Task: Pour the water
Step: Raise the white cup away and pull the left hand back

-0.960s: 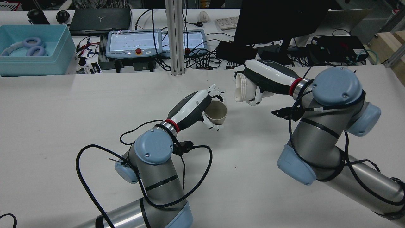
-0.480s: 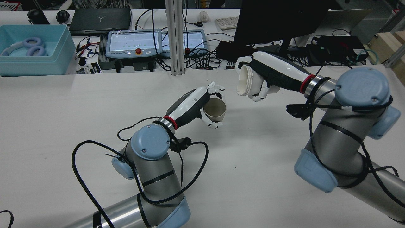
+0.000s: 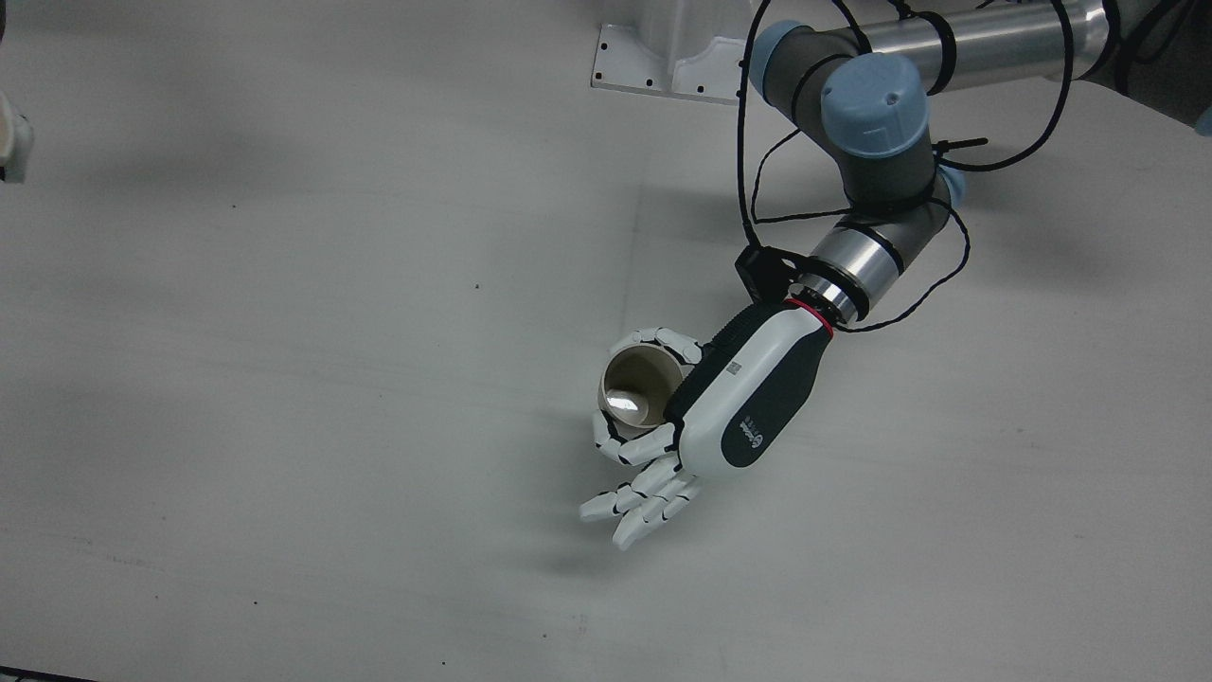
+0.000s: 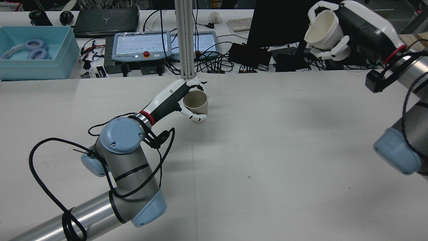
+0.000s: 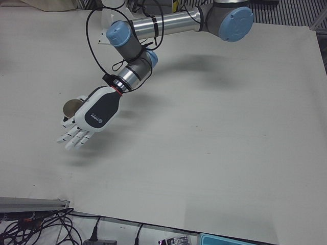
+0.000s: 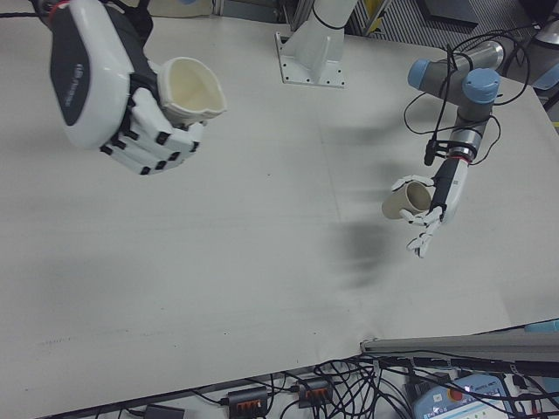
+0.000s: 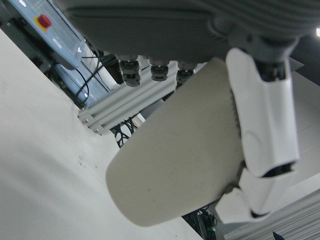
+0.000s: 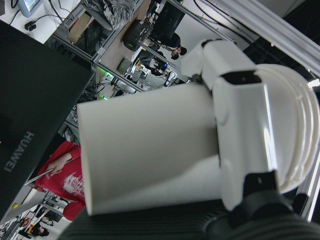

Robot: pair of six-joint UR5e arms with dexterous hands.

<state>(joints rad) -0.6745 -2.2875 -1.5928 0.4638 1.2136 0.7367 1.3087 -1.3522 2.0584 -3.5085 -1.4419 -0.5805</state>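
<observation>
Right hand [image 3: 8, 142]: in the front view, only a sliver shows at the edge.
Tan cup [image 5: 72, 106]: in the left-front view, its round top in view beside the left hand [image 5: 89, 118].

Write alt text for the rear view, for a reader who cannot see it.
The left hand holds a tan cup above the white table, while the right hand holds a white cup raised high at upper right, far from the first.
</observation>
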